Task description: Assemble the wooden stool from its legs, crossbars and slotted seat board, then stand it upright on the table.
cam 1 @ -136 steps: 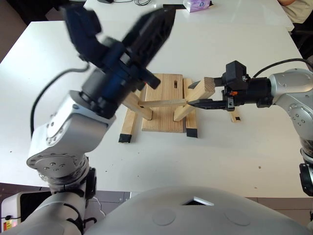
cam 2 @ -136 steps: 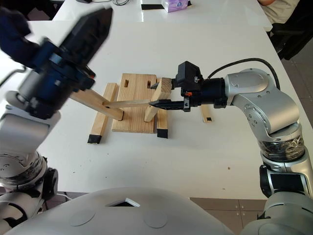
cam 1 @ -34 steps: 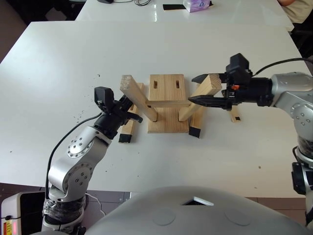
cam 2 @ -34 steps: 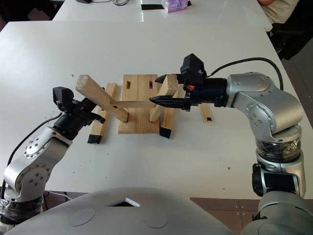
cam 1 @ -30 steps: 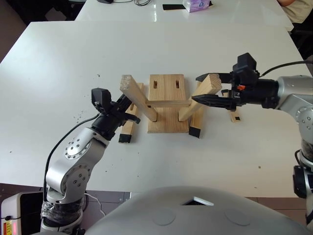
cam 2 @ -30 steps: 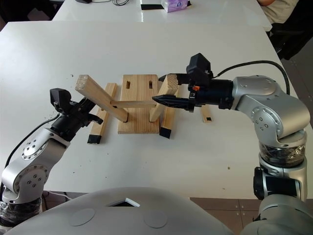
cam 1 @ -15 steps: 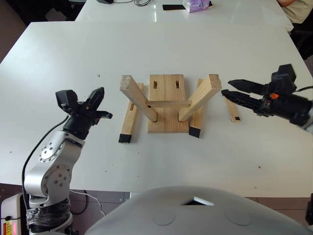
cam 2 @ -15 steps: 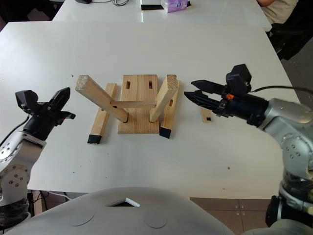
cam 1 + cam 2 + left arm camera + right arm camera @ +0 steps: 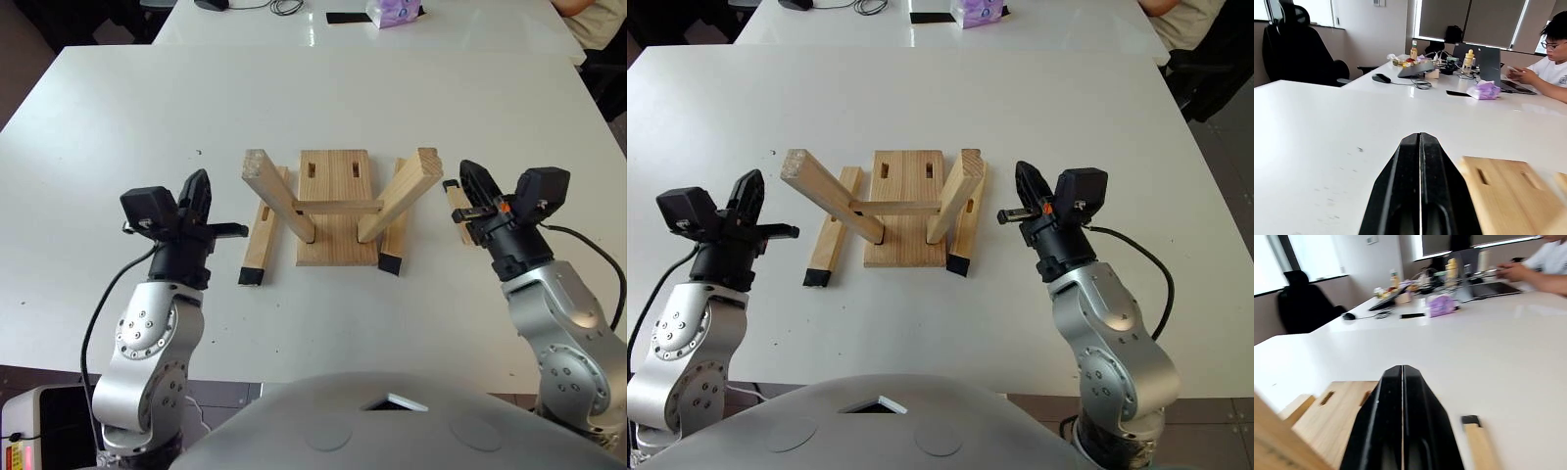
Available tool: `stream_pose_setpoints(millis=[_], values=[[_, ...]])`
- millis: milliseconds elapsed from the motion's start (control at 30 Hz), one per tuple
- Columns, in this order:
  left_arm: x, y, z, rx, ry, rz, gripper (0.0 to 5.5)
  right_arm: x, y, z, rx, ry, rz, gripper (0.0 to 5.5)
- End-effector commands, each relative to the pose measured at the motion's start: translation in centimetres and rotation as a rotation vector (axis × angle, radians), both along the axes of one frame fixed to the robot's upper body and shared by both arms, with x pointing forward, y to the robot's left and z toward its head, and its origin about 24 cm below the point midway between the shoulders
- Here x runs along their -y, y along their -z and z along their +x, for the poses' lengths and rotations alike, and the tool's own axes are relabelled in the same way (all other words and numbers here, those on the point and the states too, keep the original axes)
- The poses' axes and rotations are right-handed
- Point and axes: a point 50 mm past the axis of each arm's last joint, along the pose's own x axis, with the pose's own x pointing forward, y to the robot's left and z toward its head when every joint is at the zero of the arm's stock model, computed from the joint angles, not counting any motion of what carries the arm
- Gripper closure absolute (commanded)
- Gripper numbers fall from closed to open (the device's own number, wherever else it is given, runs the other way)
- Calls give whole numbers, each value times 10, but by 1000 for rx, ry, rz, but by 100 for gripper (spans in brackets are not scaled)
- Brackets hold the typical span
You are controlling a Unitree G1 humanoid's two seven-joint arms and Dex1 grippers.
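Note:
The slotted seat board [image 9: 336, 174] lies flat at mid-table. Two wooden legs [image 9: 277, 194] [image 9: 400, 194] lean outward from it, joined by a thin crossbar [image 9: 338, 207]. Two more legs with black tips lie flat beside the board, one on its left [image 9: 259, 245] and one on its right [image 9: 394, 243]. A short loose crossbar [image 9: 1480, 445] lies right of them. My left gripper [image 9: 196, 189] is shut and holds nothing, well left of the stool. My right gripper [image 9: 474, 188] is shut and holds nothing, well above the loose crossbar.
A second white table behind carries a tissue pack [image 9: 394, 10], a dark flat item [image 9: 345, 17] and a mouse [image 9: 211, 4]. White tabletop [image 9: 118, 117] spreads wide to the left, far side and front of the stool.
The left gripper came down beside the left leg, then pulled away leftward. The right gripper, open around the right leg, drew back to the right. Both have gone from open to shut.

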Motion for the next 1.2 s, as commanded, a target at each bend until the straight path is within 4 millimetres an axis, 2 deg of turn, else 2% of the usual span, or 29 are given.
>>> stream_pose_setpoints(millis=[33, 167, 200, 267, 333, 533, 700, 933, 1033, 1100, 1133, 1167, 1200], values=[[-24, -5, 5, 11, -56, 48, 550, 7, 3, -2, -6, 94, -19, 549], [56, -3, -3, -37, 457, -114, 550, -36, -5, -2, 16, -209, 124, 549], [69, -4, -6, -39, 548, -135, 550, -44, -8, -2, 30, -285, 130, 549], [85, -5, -7, -43, 676, -176, 550, -55, -10, -1, 31, -409, 141, 549], [90, -4, -5, -52, 734, -176, 550, -59, -9, 1, 22, -465, 142, 549], [60, 6, 13, -72, 541, -99, 550, -58, -4, 6, -7, -520, 107, 549], [43, 3, 14, -38, 449, -130, 550, -50, -1, 8, -21, -541, 70, 549], [46, 4, 10, -44, 489, -166, 550, -3, -7, 32, 18, -395, 52, 549], [27, 5, 12, -48, 430, -117, 550, 6, -11, 35, 28, -430, 92, 549], [-1, -4, 18, -5, 341, -114, 550, 19, -23, 46, 64, -419, 184, 549], [-18, -15, 23, 45, 291, -146, 550, 25, -35, 54, 105, -419, 245, 549], [-33, -33, 30, 132, 258, -199, 550, 25, -52, 59, 164, -463, 292, 549], [-40, -55, 35, 225, 269, -246, 550, 21, -68, 62, 217, -527, 333, 549]])
